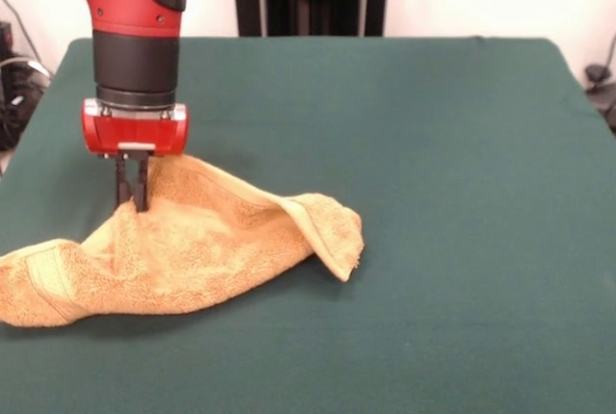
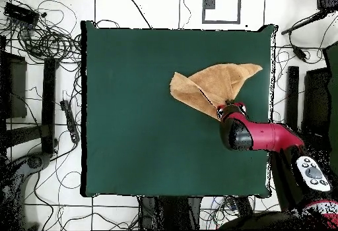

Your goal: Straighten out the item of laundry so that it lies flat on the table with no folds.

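A golden-orange towel [image 1: 192, 250] is seen lying crumpled on a dark green table [image 1: 433, 144], and the work of flattening it is judged to be only partly done. In the front view, one point of the towel is pinched between the narrow black fingers of the red gripper [image 1: 133, 204], which are pressed together on the cloth at the towel's raised peak. From that peak the fabric is draped down like a small tent. A folded flap is turned over at the end of the towel farthest from the gripper, and a bunched corner showing a woven band is left at the towel's other end, beside the table's edge.

In the overhead view, the towel [image 2: 211, 86] is shown as an irregular winged shape rather than a square, with the gripper [image 2: 229, 104] at its edge nearest the robot's base. The towel is placed toward one side of the table [image 2: 145, 123], with its flap end reaching the table's middle.

Still to be done, as judged here: the lifted part must be laid down, the flap opened, and the bunched corner spread out.
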